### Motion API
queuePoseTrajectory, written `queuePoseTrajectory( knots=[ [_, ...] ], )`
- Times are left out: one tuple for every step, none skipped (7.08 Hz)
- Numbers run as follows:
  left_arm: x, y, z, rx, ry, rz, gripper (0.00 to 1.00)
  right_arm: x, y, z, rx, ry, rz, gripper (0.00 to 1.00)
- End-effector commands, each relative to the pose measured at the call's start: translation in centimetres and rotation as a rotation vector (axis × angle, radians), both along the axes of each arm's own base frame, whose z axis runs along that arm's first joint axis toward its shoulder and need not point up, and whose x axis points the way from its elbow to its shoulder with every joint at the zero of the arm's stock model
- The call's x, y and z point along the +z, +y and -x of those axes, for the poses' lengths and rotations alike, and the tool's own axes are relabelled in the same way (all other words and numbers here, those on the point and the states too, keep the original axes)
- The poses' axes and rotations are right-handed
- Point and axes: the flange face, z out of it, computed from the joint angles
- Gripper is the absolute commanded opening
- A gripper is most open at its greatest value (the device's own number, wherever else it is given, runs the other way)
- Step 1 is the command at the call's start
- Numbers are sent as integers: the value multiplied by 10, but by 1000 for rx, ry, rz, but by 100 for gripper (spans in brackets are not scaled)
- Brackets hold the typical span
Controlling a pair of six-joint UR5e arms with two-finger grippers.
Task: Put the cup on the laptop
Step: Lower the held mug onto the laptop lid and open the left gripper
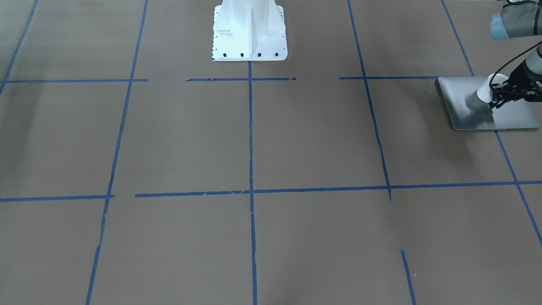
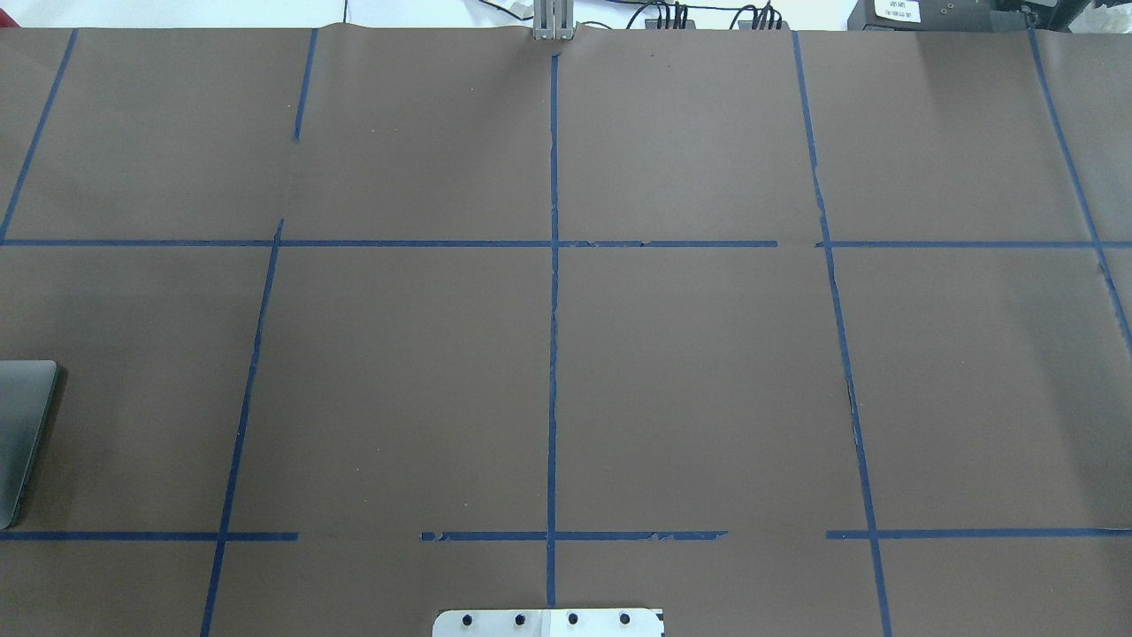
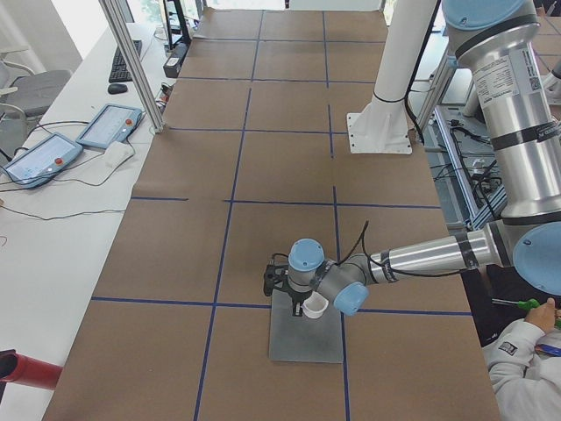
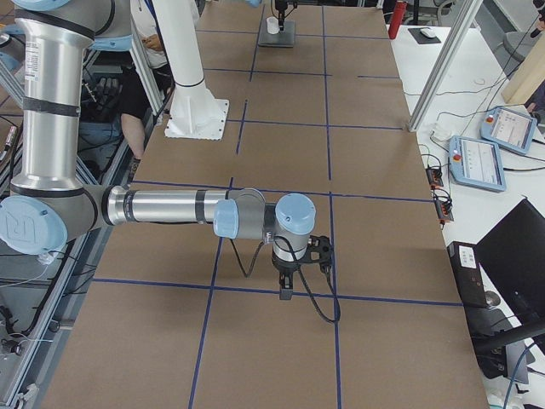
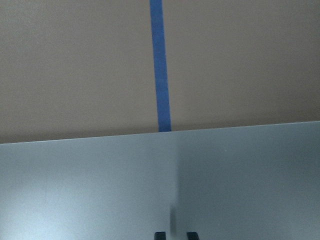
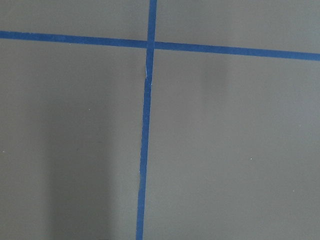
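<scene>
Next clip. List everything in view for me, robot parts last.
small white tapered cup: one, white, on or just above the laptop, at the left gripper.
thin silver-grey laptop: one, closed, robot's left end of the table.
blue tape lines: many, blue, gridding the brown table.
teach pendants: two, blue-rimmed, on the white side bench.
white pedestal: one, table's robot edge.
left gripper: black, jaws nearly together, apparently pinching the cup.
right gripper: black, above a tape crossing; jaws' state unclear.
</scene>
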Motion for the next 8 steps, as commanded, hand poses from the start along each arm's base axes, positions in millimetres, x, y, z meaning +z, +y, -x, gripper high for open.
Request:
queuePoseTrajectory(
  knots=[
    [-5,-6,1,-9,6,-14,64,0,0,0,0,0,0,100],
    [-5,-8,13,-9,3,-37,72,-1,-1,0,0,0,-2,100],
    [-6,-9,52,-15,41,-85,72,-1,-1,0,0,0,-2,100],
    [-8,-10,97,-48,70,-133,73,0,0,0,0,0,0,100],
    [-13,-13,124,-67,62,-156,73,-1,-1,0,0,0,-2,100],
    [-36,-22,134,-86,49,-102,72,-1,-1,0,0,0,-2,100],
    [-55,-25,145,-57,30,-91,72,-1,-1,0,0,0,-2,100],
    [-72,-30,166,-40,8,-90,73,-1,-1,0,0,0,-2,100]
  ],
)
